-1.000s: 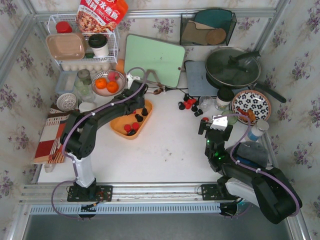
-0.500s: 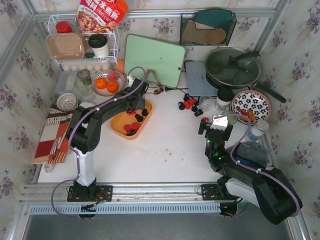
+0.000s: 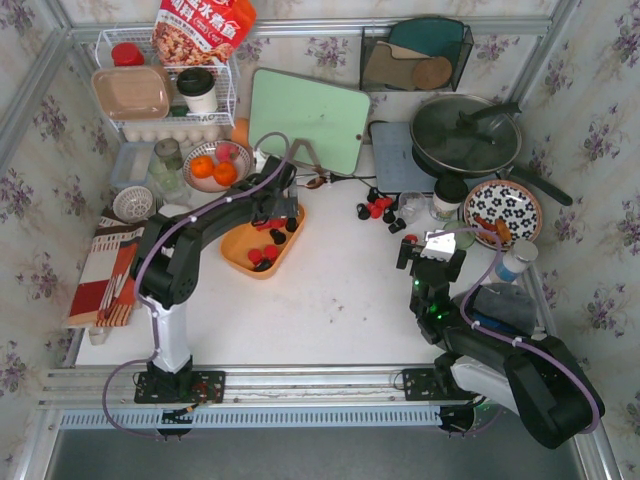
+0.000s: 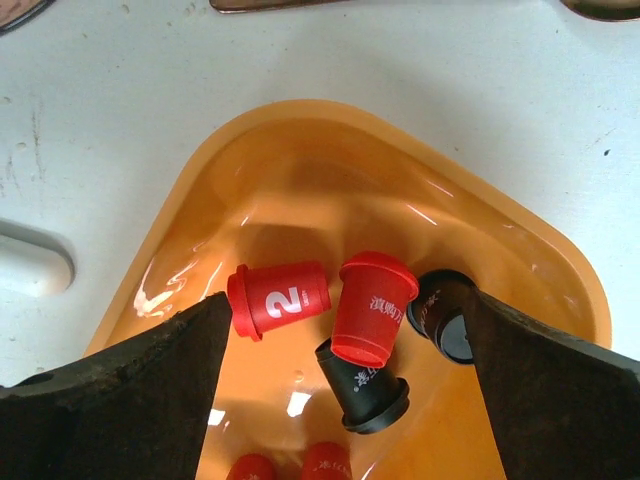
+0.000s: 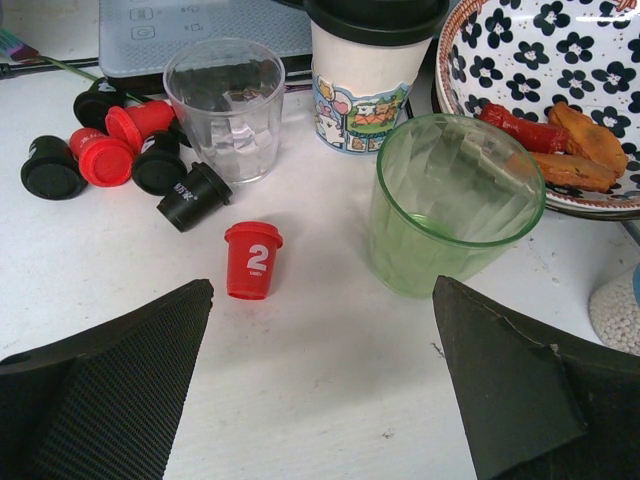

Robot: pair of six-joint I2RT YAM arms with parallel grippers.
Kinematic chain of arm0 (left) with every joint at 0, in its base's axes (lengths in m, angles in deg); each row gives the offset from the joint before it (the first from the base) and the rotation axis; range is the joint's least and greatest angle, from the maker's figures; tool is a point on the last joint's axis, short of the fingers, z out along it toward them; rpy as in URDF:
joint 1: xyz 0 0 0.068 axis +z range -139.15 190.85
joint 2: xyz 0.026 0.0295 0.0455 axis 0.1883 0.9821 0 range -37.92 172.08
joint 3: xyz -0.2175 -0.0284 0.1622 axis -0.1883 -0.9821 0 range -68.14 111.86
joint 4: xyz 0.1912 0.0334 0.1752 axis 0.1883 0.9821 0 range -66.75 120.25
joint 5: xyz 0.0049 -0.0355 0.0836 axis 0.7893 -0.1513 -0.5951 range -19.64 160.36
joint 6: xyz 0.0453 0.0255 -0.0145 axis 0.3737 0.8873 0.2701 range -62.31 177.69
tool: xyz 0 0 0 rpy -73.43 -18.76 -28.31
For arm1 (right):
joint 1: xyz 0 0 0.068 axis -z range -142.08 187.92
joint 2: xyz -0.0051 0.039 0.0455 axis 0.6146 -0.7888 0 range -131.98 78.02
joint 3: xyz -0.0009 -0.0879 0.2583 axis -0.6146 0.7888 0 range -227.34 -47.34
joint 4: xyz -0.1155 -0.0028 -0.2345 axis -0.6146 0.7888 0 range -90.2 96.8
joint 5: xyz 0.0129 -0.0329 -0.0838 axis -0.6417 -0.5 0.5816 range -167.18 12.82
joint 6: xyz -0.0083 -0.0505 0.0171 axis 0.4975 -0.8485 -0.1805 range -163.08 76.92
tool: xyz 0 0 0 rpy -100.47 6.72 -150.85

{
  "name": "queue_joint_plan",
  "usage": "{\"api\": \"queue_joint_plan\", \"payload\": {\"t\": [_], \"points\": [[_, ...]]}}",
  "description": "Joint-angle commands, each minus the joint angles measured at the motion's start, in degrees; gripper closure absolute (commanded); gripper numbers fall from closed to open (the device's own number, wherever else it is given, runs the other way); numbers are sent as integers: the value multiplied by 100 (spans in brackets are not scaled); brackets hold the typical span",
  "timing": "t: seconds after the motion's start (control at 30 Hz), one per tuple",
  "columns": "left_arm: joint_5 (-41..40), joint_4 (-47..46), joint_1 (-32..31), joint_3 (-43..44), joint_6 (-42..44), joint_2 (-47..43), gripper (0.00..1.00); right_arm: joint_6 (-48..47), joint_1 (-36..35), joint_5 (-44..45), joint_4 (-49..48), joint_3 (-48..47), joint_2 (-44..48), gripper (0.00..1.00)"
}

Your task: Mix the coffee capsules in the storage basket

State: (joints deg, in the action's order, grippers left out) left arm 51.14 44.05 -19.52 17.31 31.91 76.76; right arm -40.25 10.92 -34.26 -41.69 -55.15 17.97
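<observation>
A white 2 is being displayed on the side of the lying red capsule point(image 4: 280, 297), left of centre in the left wrist view, inside the orange basket point(image 4: 300, 150). White Chinese characters are being carried down the side of the tilted red capsule point(image 4: 372, 305) just to its right, and faint white lettering, too small to be read, is being shown on the black capsule point(image 4: 362, 385) below it. In the right wrist view another white 2, with illegible small print beneath it, is being displayed on the standing red capsule point(image 5: 252, 260) at centre left. Unreadable white letters are being shown on the lying black capsule point(image 5: 193, 196) above it. Large white Chinese characters are being shown on the red bag point(image 3: 203, 25) at the top of the overhead view.
</observation>
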Motion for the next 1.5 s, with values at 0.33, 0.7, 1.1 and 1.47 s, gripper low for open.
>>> {"api": "queue_joint_plan", "payload": {"t": [0.33,0.7,1.1,1.47], "points": [[307,-523,-57,-612,256,-1484,1,34,0,-27,-59,-73,-34,0],[952,893,-40,-1045,369,-2920,1,-102,2,-384,200,-64,410,0],[1516,687,-39,-2105,2440,-4969,1,-195,2,-708,941,-796,-256,0],[398,-1,-47,-3639,2530,-6628,1,272,-11,-994,2048,-1588,-244,0]]}}
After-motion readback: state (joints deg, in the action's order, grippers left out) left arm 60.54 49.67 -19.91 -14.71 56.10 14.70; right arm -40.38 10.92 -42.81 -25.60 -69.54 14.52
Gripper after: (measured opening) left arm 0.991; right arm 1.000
